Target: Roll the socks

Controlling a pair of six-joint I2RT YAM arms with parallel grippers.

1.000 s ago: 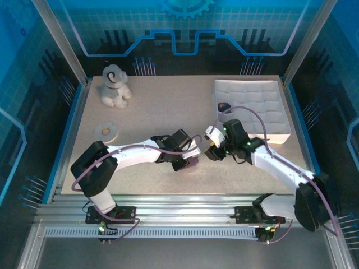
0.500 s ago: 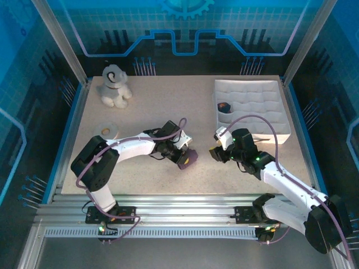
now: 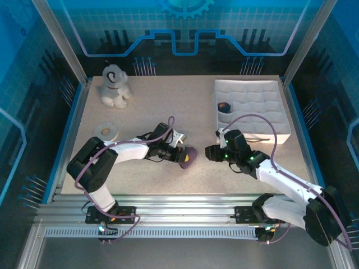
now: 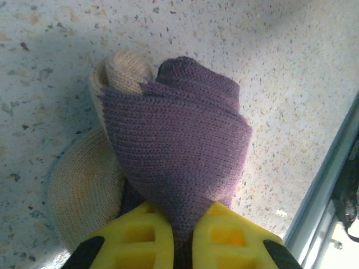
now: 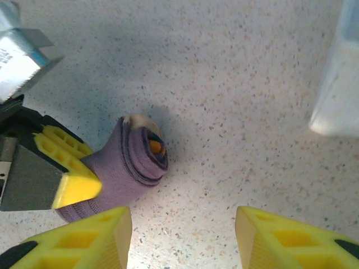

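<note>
Socks (image 3: 188, 156) sit near the middle of the counter (image 3: 157, 106), a bit toward 6 o'clock, already wound into one tight purple bundle. The right wrist view looks at the end of the roll (image 5: 140, 159): spiral layers, orange core, cream bit on top. The left wrist view shows the purple knit wrapped over itself (image 4: 179, 145), with a cream patch at 9 o'clock of it.

Left claw (image 4: 182, 227) is pressed onto the roll's near end, pinching the fabric between its yellow tips, with the roll resting on the counter. Right claw (image 5: 182, 224) is spread and holds nothing, just at 3 o'clock of the roll in the top view (image 3: 210, 152), apart from it.

Progress: rolling looks basically done, both socks seemingly in the one bundle. Likely left: secure the loose end so it doesn't unwind, then let go. White tray (image 3: 275, 131) at 2 o'clock holds a small dark-orange lump (image 3: 224, 106), too small to identify. Toy dog (image 3: 115, 85) at 11 o'clock and white ring (image 3: 106, 130) at 9 o'clock lie well apart.
</note>
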